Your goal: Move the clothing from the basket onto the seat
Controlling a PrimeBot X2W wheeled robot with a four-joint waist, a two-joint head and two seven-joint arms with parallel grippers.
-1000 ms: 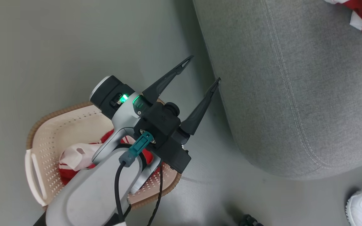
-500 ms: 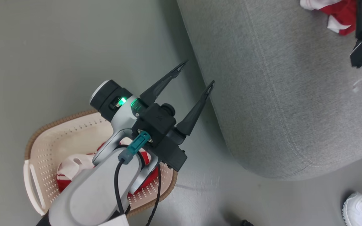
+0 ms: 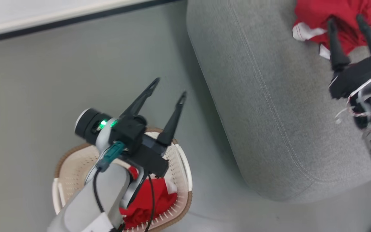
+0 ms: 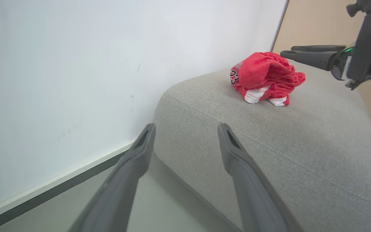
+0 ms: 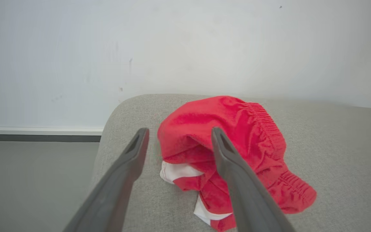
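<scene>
Right gripper (image 3: 345,18) gapes empty over shorts (image 3: 314,13) on the seat (image 3: 269,96); drop-off looks done. Left gripper (image 3: 169,87), open too, hovers at the edge of the basket, with clothing (image 3: 147,199) left in it.

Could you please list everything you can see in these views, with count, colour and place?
seat: one, light grey, on the floor by the wall
red garment: one, red with white trim, crumpled on top of the seat
red heap: count unclear, red, inside the basket, partly hidden by the left forearm
basket: one, cream with brown rim, on the floor beside the seat
floor: grey-green
wall: white, behind the seat
left claw: one, dark, open, raised over the basket's edge
right claw: one, dark, open, at the red garment
</scene>
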